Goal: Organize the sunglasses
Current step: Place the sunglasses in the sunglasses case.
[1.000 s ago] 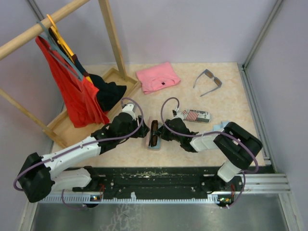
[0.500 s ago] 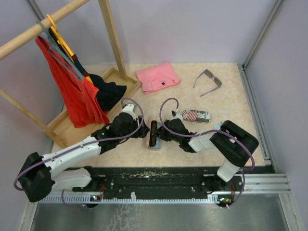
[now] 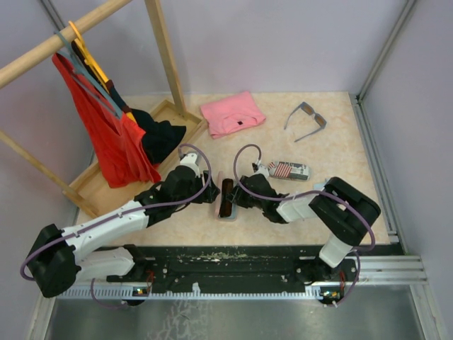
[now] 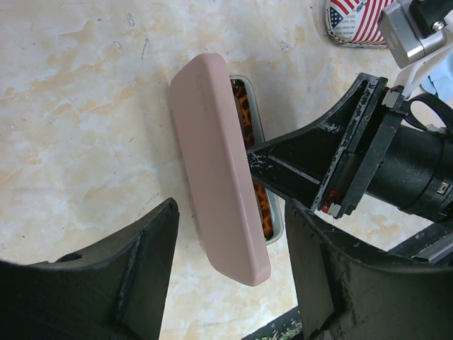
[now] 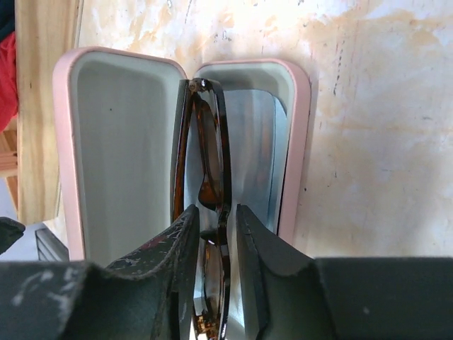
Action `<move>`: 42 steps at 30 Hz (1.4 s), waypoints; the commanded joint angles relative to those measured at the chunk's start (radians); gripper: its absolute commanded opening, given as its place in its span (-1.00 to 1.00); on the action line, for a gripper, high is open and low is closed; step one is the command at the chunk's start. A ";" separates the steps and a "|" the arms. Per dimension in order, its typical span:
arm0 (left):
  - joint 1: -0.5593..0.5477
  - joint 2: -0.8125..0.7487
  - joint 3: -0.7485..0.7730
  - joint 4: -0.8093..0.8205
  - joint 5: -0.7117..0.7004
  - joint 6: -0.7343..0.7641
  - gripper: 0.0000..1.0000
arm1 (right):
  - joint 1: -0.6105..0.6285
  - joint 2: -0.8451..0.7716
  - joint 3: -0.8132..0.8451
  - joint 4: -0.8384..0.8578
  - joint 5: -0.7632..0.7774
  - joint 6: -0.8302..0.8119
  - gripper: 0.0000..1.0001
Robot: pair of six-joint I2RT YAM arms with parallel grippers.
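The brown sunglasses (image 5: 202,134) are folded and stand on edge in the open pink case (image 5: 106,142), between its lid and its base (image 5: 287,142). My right gripper (image 5: 216,210) is opening around them, one finger on each side. In the top view the brown sunglasses (image 3: 226,196) and the right gripper (image 3: 238,200) are at the table's front centre. My left gripper (image 4: 231,212) is open and straddles the outside of the case lid (image 4: 212,156) without touching it; it also shows in the top view (image 3: 210,193). The grey-blue sunglasses (image 3: 306,120) lie unfolded at the back right.
A flag-patterned case (image 3: 290,170) lies just behind the right arm, with a light blue cloth (image 3: 322,185) next to it. A folded pink cloth (image 3: 232,113) lies at the back. A wooden tray (image 3: 92,185) and a rack of hanging clothes (image 3: 106,134) stand on the left.
My right gripper has started to open around the brown sunglasses. The left arm has hardly moved.
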 commanded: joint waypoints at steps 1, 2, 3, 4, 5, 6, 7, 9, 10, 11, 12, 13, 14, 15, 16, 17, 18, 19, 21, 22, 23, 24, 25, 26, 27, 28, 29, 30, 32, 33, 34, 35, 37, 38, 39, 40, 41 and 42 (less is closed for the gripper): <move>0.006 -0.003 0.033 0.000 0.010 0.011 0.35 | 0.009 -0.048 0.054 -0.030 0.044 -0.045 -0.41; 0.007 -0.004 0.033 -0.001 0.010 0.012 0.35 | 0.011 -0.059 0.056 -0.045 0.052 -0.051 -0.40; 0.006 -0.006 0.033 -0.003 0.009 0.011 0.35 | 0.010 -0.072 0.060 -0.062 0.058 -0.059 -0.40; 0.006 -0.008 0.032 -0.004 0.008 0.012 0.35 | 0.009 -0.083 0.065 -0.084 0.066 -0.069 -0.39; 0.007 -0.009 0.031 -0.003 0.007 0.011 0.35 | 0.010 -0.094 0.072 -0.108 0.078 -0.078 -0.39; 0.006 -0.010 0.031 -0.004 0.007 0.012 0.35 | 0.010 -0.105 0.075 -0.128 0.084 -0.087 -0.38; 0.006 -0.011 0.032 -0.004 0.007 0.012 0.35 | 0.010 -0.117 0.078 -0.147 0.094 -0.096 -0.38; 0.007 -0.013 0.032 -0.004 0.006 0.011 0.35 | 0.011 -0.140 0.083 -0.186 0.111 -0.112 -0.38; 0.007 -0.015 0.030 -0.005 0.006 0.011 0.35 | 0.010 -0.151 0.085 -0.205 0.119 -0.119 -0.37; 0.007 -0.013 0.031 -0.005 0.005 0.010 0.34 | 0.010 -0.163 0.087 -0.228 0.126 -0.127 -0.37; 0.007 -0.014 0.032 -0.004 0.007 0.010 0.35 | 0.011 -0.174 0.088 -0.245 0.132 -0.134 -0.37; 0.007 -0.013 0.032 -0.005 0.007 0.011 0.35 | 0.011 -0.186 0.087 -0.261 0.140 -0.143 -0.37; 0.007 -0.013 0.032 -0.004 0.007 0.010 0.35 | 0.011 -0.198 0.086 -0.278 0.151 -0.153 -0.37; 0.006 -0.013 0.032 -0.004 0.008 0.012 0.35 | 0.012 -0.210 0.086 -0.297 0.167 -0.164 -0.37; 0.007 -0.012 0.034 -0.002 0.010 0.014 0.35 | 0.012 -0.219 0.088 -0.319 0.181 -0.174 -0.37; 0.006 -0.010 0.035 0.001 0.011 0.017 0.35 | 0.012 -0.224 0.092 -0.341 0.191 -0.188 -0.37; 0.007 -0.010 0.036 0.004 0.016 0.020 0.35 | 0.011 -0.229 0.098 -0.365 0.202 -0.200 -0.37; 0.006 -0.005 0.037 0.007 0.020 0.025 0.35 | 0.011 -0.231 0.107 -0.388 0.209 -0.213 -0.37; 0.006 0.004 0.040 0.011 0.024 0.034 0.33 | 0.011 -0.229 0.121 -0.423 0.218 -0.233 -0.37; 0.007 0.007 0.041 0.011 0.026 0.038 0.31 | 0.010 -0.229 0.125 -0.431 0.221 -0.239 -0.37; 0.007 0.011 0.042 0.012 0.027 0.043 0.27 | 0.009 -0.228 0.125 -0.437 0.224 -0.244 -0.37; 0.007 0.011 0.046 0.010 0.024 0.048 0.23 | 0.008 -0.226 0.126 -0.445 0.227 -0.245 -0.38; 0.007 0.011 0.050 0.004 0.017 0.053 0.18 | 0.007 -0.223 0.128 -0.456 0.232 -0.246 -0.41; 0.007 0.011 0.055 -0.009 0.004 0.055 0.13 | 0.006 -0.219 0.131 -0.467 0.239 -0.247 -0.44; 0.006 0.007 0.059 -0.021 -0.010 0.056 0.09 | 0.004 -0.214 0.135 -0.479 0.244 -0.249 -0.47; 0.006 0.002 0.063 -0.033 -0.027 0.058 0.06 | 0.004 -0.206 0.142 -0.492 0.250 -0.255 -0.51; 0.007 -0.002 0.067 -0.043 -0.042 0.060 0.02 | 0.003 -0.197 0.150 -0.505 0.252 -0.260 -0.57; 0.008 -0.006 0.070 -0.057 -0.065 0.060 -0.01 | 0.002 -0.187 0.160 -0.516 0.252 -0.265 -0.62; 0.009 -0.008 0.073 -0.079 -0.100 0.063 -0.13 | 0.001 -0.164 0.178 -0.530 0.238 -0.277 -0.72; 0.012 -0.005 0.073 -0.083 -0.109 0.065 -0.19 | 0.002 -0.154 0.183 -0.529 0.228 -0.280 -0.76; 0.016 0.001 0.072 -0.086 -0.112 0.069 -0.25 | 0.002 -0.147 0.186 -0.525 0.220 -0.281 -0.80; 0.021 0.010 0.072 -0.087 -0.110 0.071 -0.31 | 0.001 -0.140 0.185 -0.518 0.211 -0.280 -0.84; 0.032 0.036 0.063 -0.065 -0.093 0.084 -0.43 | 0.000 -0.130 0.182 -0.502 0.194 -0.276 -0.90; 0.036 0.052 0.059 -0.053 -0.085 0.089 -0.51 | -0.003 -0.125 0.181 -0.496 0.185 -0.274 -0.93; 0.039 0.069 0.056 -0.043 -0.076 0.094 -0.58 | -0.006 -0.117 0.181 -0.491 0.174 -0.272 -0.95; 0.041 0.085 0.055 -0.034 -0.068 0.098 -0.64 | -0.010 -0.110 0.181 -0.487 0.167 -0.272 -0.97; 0.043 0.098 0.056 -0.024 -0.058 0.101 -0.69 | -0.015 -0.104 0.181 -0.485 0.161 -0.270 -0.98; 0.043 0.110 0.055 -0.011 -0.046 0.104 -0.73 | -0.018 -0.099 0.180 -0.479 0.153 -0.270 -0.99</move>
